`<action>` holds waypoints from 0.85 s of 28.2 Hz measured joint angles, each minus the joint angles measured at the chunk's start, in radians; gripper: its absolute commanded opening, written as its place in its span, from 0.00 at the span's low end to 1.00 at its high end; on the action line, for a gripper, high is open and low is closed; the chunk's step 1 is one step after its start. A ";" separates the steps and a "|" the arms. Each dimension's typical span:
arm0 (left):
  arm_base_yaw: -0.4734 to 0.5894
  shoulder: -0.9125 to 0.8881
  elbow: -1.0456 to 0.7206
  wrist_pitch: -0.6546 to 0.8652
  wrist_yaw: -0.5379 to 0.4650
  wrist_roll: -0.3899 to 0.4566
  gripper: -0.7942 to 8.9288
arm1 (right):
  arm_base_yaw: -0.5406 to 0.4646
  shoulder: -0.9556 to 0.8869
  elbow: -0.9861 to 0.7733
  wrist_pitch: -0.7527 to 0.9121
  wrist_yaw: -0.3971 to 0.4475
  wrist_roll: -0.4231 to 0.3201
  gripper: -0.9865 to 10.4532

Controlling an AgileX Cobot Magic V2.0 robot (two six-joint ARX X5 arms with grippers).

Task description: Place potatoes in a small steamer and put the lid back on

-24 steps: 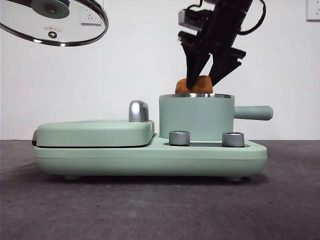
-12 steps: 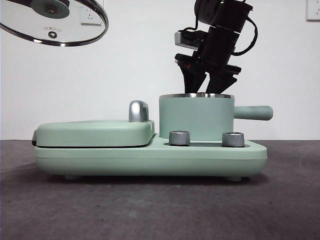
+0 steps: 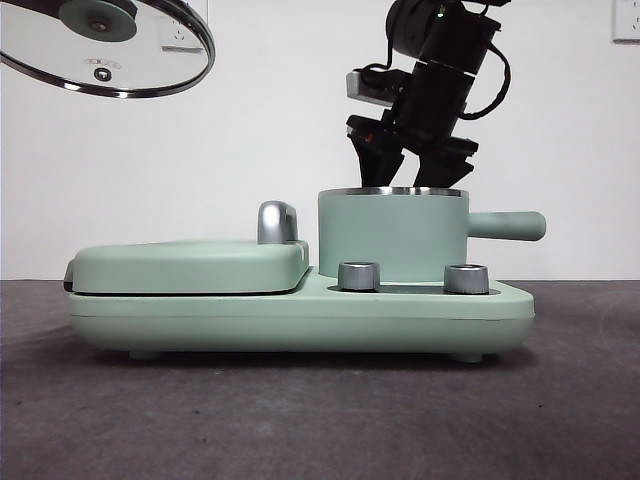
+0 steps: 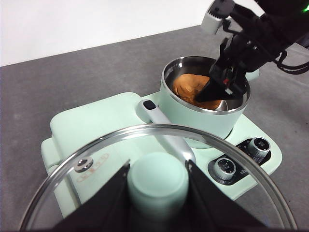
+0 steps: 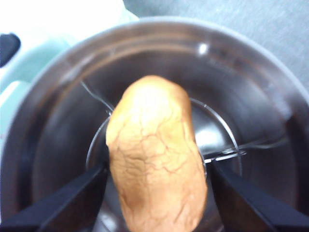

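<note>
The potato (image 5: 157,154) has been set inside the steamer (image 3: 392,235) between the spread jaws of the right pincer (image 5: 154,193), while the lid (image 4: 159,179), pinched by the left pincer (image 4: 157,186), is yet to be replaced.

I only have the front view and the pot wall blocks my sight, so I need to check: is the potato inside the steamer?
Observer: Yes. The left wrist view shows the potato lying inside the steamer, below its steel rim.
Operator: Which arm is reaching into it?
Observer: The right gripper. Its wrist view looks straight down on the potato's cracked surface.
Operator: What holds the lid at my top left?
Observer: The left gripper, shut on the mint-green knob of the lid, which is held off to one side, not over the steamer.
</note>
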 measured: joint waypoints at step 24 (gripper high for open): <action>0.000 0.000 0.000 -0.028 0.000 0.000 0.09 | 0.014 -0.967 -0.603 0.156 -0.018 0.078 0.38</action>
